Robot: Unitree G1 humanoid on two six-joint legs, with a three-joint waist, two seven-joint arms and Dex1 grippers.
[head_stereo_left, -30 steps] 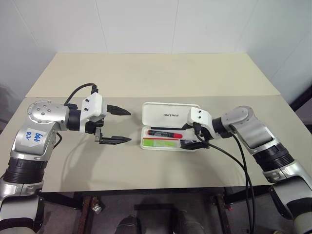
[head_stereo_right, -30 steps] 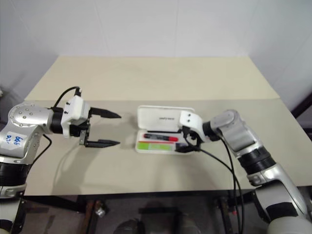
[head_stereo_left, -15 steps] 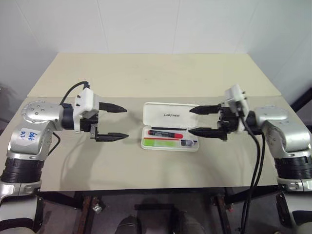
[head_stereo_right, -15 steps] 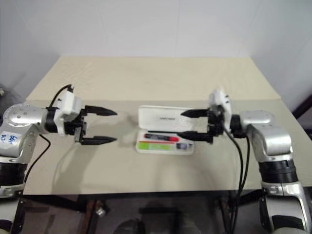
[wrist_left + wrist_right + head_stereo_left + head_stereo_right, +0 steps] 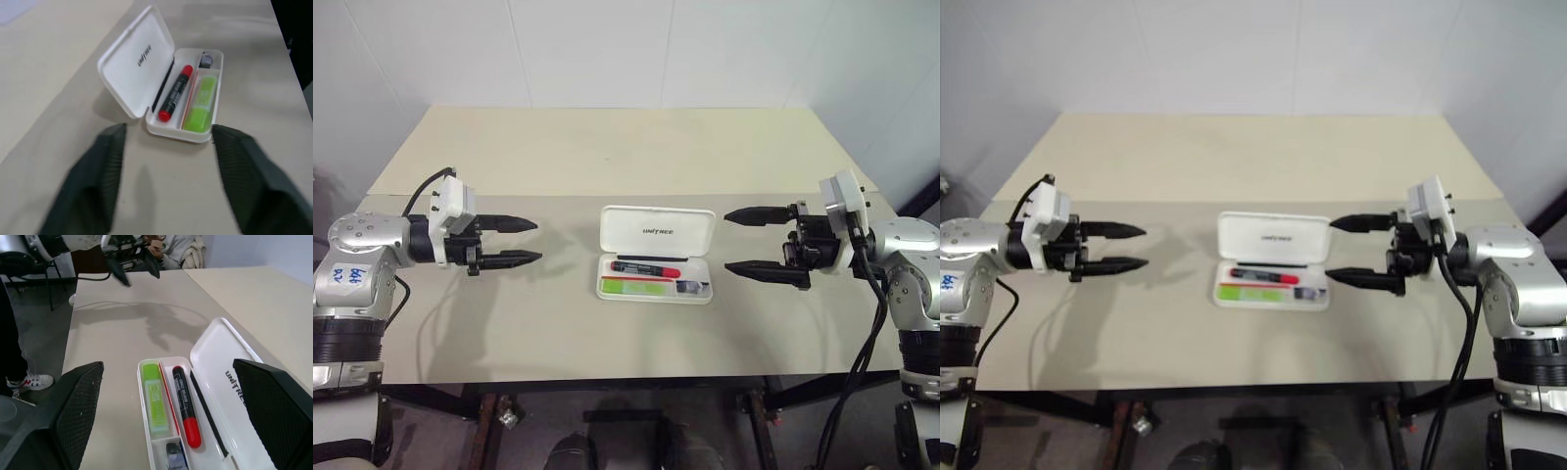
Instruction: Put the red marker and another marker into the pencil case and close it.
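A: Both markers were in, so the step in hand was the close. The pencil case (image 5: pixel 656 255) sat on the counter (image 5: pixel 607 147) between the two tools, lid still up.

B: And the tools?

A: The left tool (image 5: pixel 504 242) hung well off to the case's left, fingers parted with a modest gap and gripping nothing. The right tool (image 5: pixel 756 241) hovered just off the case's right end, fingers spread wide, also empty.

B: What was the layout inside the tray?

A: The red marker (image 5: pixel 174 93) lay along the hinge side: black barrel, red cap and tip. The green highlighter (image 5: pixel 201 103), short and chunky, lay in the outer lane beside it, with a thin red stick between them. A small dark item (image 5: pixel 207 59) sat in the end pocket nearest the right tool.

B: Next move?

A: My read was that one tool needed to come in behind the raised white lid, with its small dark lettering, and tip it forward over the tray, then press it shut.
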